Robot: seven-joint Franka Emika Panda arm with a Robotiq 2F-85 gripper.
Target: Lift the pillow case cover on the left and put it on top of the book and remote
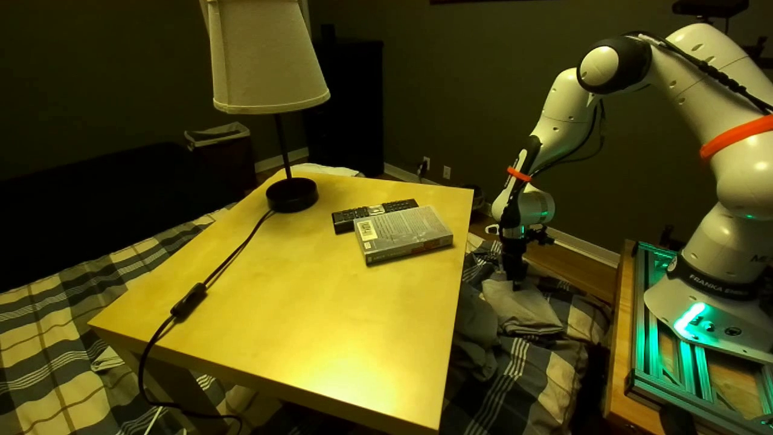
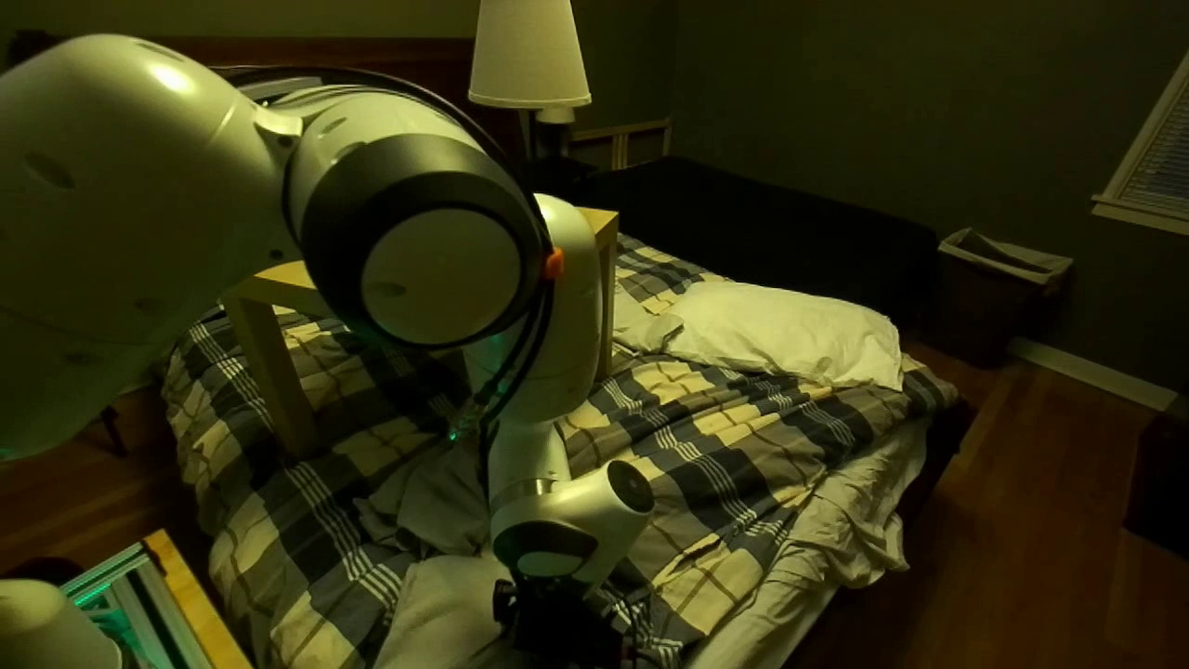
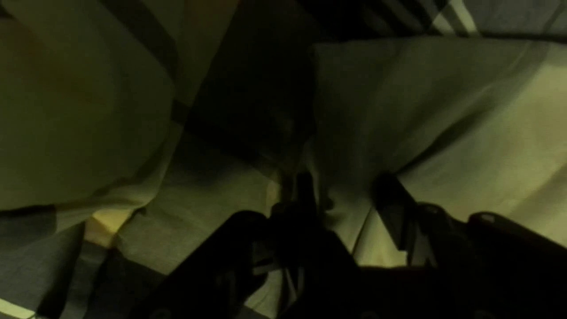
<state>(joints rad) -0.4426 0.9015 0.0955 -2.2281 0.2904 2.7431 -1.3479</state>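
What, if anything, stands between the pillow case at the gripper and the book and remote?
Mainly the table: its top sits higher than the pillow case on the bed. A darker gray cloth also lies between. A high lift should clear both; the lamp stands beyond the remote, likely off that path.

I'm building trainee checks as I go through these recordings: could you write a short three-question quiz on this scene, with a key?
1. True or false: the book and the remote lie uncovered on the table.

2. What is the gripper down at?
A) the book
B) the pale grey cloth on the bed
C) the remote

3. Which lies nearer the lamp base, the book or the remote?

Key:
1. True; no cloth lies over either one.
2. B
3. The remote; its end comes closer to the lamp base than the book does.
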